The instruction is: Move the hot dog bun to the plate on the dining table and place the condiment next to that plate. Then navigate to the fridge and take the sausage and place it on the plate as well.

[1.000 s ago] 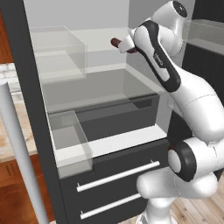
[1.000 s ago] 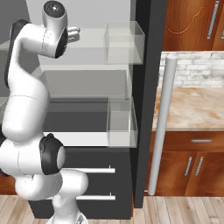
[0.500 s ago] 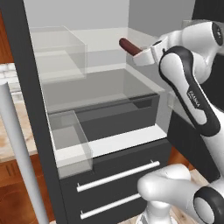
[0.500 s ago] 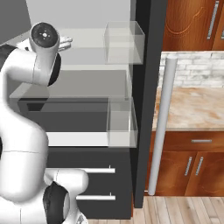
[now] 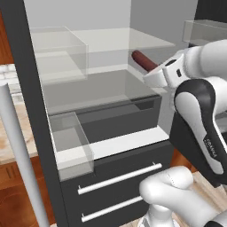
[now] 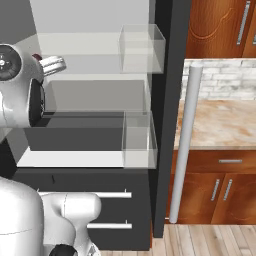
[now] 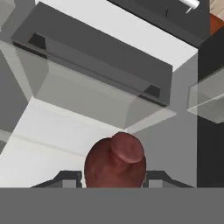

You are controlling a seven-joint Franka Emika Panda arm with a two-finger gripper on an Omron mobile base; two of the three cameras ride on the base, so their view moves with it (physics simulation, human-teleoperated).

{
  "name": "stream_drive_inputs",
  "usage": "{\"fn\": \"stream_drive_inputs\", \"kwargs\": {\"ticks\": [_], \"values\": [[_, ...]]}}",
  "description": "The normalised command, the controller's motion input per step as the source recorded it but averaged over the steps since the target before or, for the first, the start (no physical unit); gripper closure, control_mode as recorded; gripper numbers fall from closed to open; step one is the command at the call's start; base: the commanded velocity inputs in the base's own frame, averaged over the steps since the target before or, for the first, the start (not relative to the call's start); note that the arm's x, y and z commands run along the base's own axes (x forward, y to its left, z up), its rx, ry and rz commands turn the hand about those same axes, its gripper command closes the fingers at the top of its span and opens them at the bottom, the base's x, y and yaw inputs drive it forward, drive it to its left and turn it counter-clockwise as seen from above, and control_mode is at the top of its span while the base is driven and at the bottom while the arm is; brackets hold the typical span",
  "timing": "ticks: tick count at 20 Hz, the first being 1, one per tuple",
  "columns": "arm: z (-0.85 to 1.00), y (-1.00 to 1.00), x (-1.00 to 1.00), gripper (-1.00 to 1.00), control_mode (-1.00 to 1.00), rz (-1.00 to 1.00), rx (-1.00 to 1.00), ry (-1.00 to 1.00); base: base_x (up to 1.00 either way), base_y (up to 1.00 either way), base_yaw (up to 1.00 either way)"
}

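In front of the open fridge (image 5: 111, 146), at the height of the upper shelf, you have the end effector (image 5: 153, 73) clamped on the sausage (image 5: 142, 60). From the left base view you see the dark reddish-brown sausage sticking out up and to the left of the white hand, tilted, raised clear of the pale upper shelf (image 5: 133, 42) behind it. Your hand view looks straight down the sausage (image 7: 115, 162), so it reads as a rounded brown end between the two dark fingertips (image 7: 65, 178), which sit against it on either side. Above the sausage in that view you see the glass cover of the dark crisper drawer (image 7: 100, 57) and the white ledge beyond it. From the right base view the end effector (image 6: 50, 65) sits at the left, just past the arm's big white joint, with a sliver of red sausage (image 6: 36, 57) showing beside it. Clear door bins (image 6: 139, 137) hang on the fridge's open doors, and two silver bar handles (image 5: 119, 178) run across the lower drawers. To the right of the fridge you have a marble-look counter (image 6: 225, 125) over brown wooden cabinets (image 6: 220, 192), with a long silver door handle (image 6: 184, 145) standing upright in front.
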Motion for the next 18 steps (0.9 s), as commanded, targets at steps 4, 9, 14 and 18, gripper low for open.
{"fn": "stream_drive_inputs", "kwargs": {"ticks": [4, 9, 14, 18], "values": [[0.0, 0.0, -0.65, 1.0, -1.0, -0.09, -0.06, 0.05, 0.0, 0.0, 0.0], [-0.01, 0.0, -0.45, 1.0, 1.0, 0.0, -0.01, 0.01, -0.39, 0.0, 0.0], [0.0, 0.0, 0.0, 1.0, 1.0, 0.0, 0.0, 0.0, -1.0, 0.0, -0.08], [0.0, 0.0, 0.0, 1.0, 1.0, 0.0, 0.0, 0.0, -0.99, 0.0, -0.33]]}}
